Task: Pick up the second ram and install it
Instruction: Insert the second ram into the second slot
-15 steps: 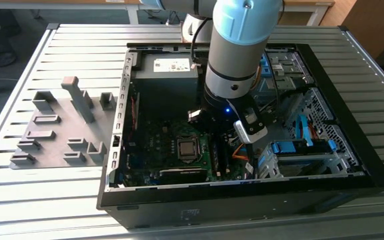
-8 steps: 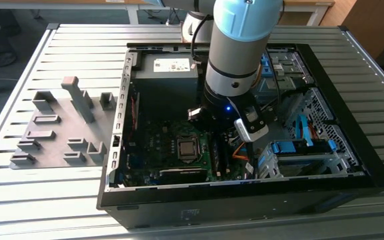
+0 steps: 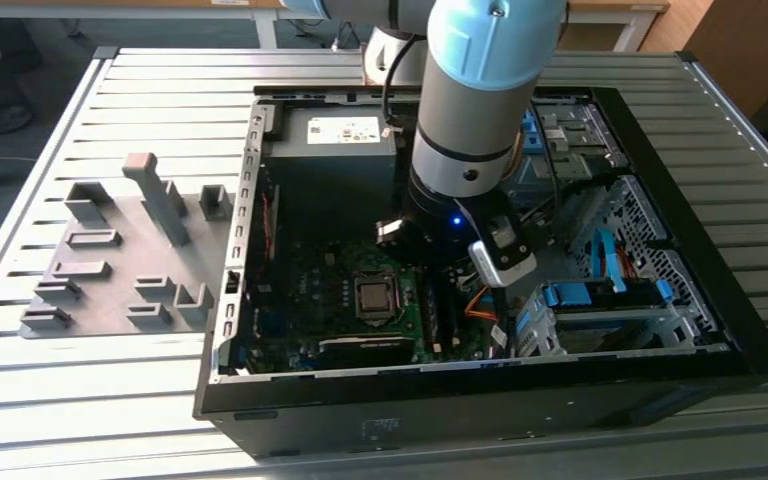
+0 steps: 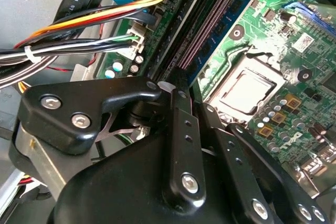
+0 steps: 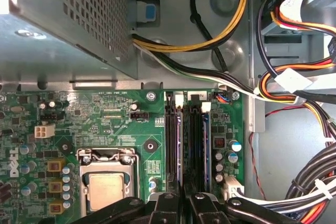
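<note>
The second ram [image 4: 231, 19] is a blue board with black chips. It stands on edge in the memory slots [image 5: 189, 145] of the motherboard [image 5: 110, 114] and runs in between my fingertips. My gripper [image 4: 189, 95] hangs low inside the open computer case [image 3: 704, 330], right over those slots, beside the processor socket [image 5: 107, 184]. In both wrist views its black fingers [image 5: 165, 208] stand close together with only a thin gap, shut on the stick. A neighbouring slot [image 4: 202, 35] with a purple sheen lies alongside.
Bundles of coloured cables [image 5: 294, 87] run close beside the slots. The power supply box [image 3: 337, 140] stands at the case's far end, and light-blue drive brackets [image 3: 604, 295] at the exterior view's right. A grey holder tray [image 3: 124, 260] lies on the slatted table [image 3: 104, 400].
</note>
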You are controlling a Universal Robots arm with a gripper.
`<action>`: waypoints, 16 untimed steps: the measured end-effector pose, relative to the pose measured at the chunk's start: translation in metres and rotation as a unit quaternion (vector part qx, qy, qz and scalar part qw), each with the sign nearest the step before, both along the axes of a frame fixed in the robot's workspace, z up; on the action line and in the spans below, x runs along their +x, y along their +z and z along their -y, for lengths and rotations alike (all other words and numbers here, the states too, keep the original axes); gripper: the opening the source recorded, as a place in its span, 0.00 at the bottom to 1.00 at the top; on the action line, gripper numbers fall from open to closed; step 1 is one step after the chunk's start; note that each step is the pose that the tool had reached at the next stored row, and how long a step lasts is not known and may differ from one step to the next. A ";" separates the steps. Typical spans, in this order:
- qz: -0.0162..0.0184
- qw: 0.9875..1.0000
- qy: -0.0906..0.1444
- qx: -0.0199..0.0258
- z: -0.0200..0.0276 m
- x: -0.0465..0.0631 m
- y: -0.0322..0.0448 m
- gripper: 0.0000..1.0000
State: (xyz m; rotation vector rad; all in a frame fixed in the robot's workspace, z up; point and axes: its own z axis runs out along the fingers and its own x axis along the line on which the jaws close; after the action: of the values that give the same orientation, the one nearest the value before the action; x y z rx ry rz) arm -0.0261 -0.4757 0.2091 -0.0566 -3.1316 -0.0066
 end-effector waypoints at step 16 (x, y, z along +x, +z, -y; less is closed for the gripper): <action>0.000 1.000 0.003 0.004 -0.0001 0.001 -0.0041 0.15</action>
State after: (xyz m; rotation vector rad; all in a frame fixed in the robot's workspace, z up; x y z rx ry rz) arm -0.0250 -0.4757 0.2050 -0.0477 -3.1316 -0.0185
